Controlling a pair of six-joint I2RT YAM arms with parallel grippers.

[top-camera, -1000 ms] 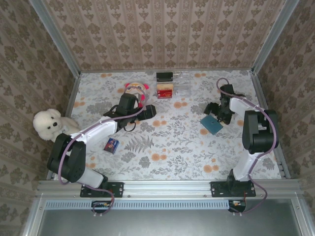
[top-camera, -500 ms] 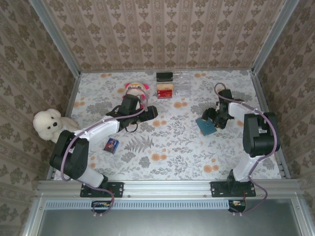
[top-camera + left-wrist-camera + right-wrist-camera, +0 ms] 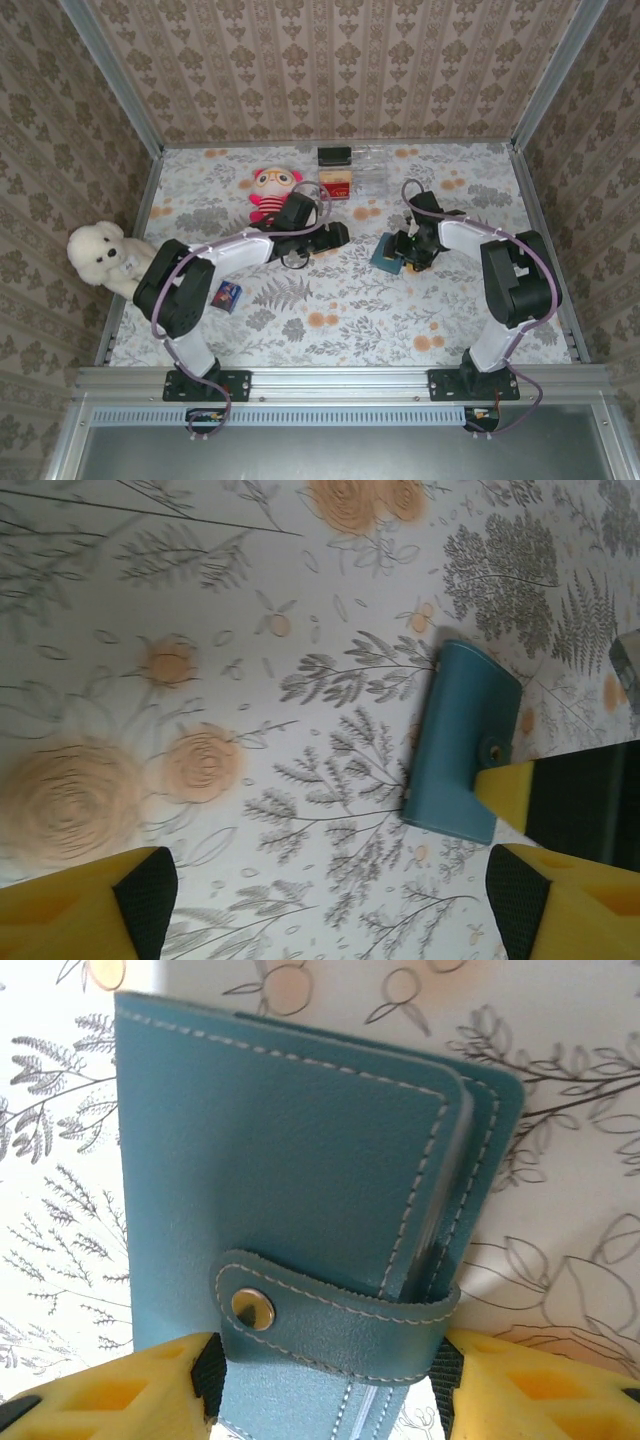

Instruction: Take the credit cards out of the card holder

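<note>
The teal-blue card holder (image 3: 384, 254) lies just right of the table's middle, closed, with its snap strap (image 3: 250, 1307) fastened. My right gripper (image 3: 404, 250) is part open over its strap end, a yellow finger at each side (image 3: 330, 1385). No credit cards are visible; the closed holder hides its inside. My left gripper (image 3: 338, 237) hovers just left of the holder, open with nothing between its fingers (image 3: 330, 910). In the left wrist view the holder (image 3: 455, 735) sits ahead to the right, with a right-gripper finger (image 3: 510, 780) on it.
A white plush dog (image 3: 100, 255) sits at the left edge and a pink doll (image 3: 272, 190) behind the left arm. A small blue box (image 3: 227, 295) lies front left. At the back stand a black block (image 3: 334, 154), a clear tray (image 3: 370, 175) and a red-gold item (image 3: 335, 183).
My right gripper has moved the card holder leftward from the right side toward the table's middle. My left gripper has swung right toward it.
</note>
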